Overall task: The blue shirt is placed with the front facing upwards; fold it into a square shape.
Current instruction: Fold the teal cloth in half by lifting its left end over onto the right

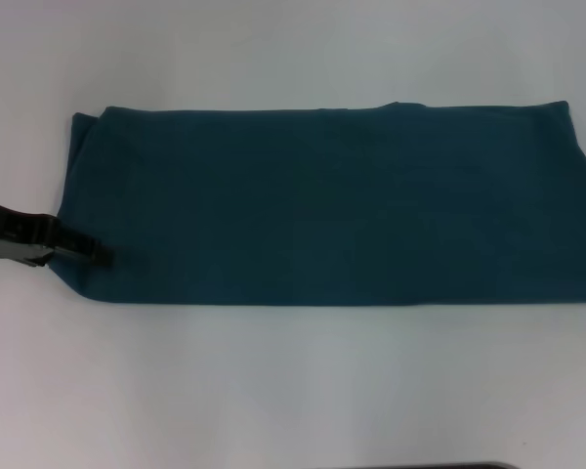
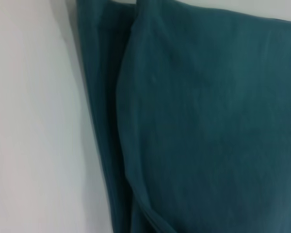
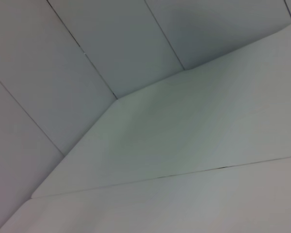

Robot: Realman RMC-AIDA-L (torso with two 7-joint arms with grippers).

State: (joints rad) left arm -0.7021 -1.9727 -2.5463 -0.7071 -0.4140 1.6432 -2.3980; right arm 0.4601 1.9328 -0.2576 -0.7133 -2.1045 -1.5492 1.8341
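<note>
The left gripper (image 1: 100,251) meets the shirt (image 1: 332,205) at its left end, seemingly pinching it for the next fold.

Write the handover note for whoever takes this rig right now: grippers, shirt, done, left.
Left gripper: at the left end of the blue shirt, near its front corner, low at the cloth.
Right gripper: out of the head view; its wrist camera sees only bare table and floor.
Shirt: lies on the white table as a long band, running left to right, with layered edges at the left end.
Done: lengthwise folds.
Left: fold the band across, probably from the left end, until it is square.
</note>
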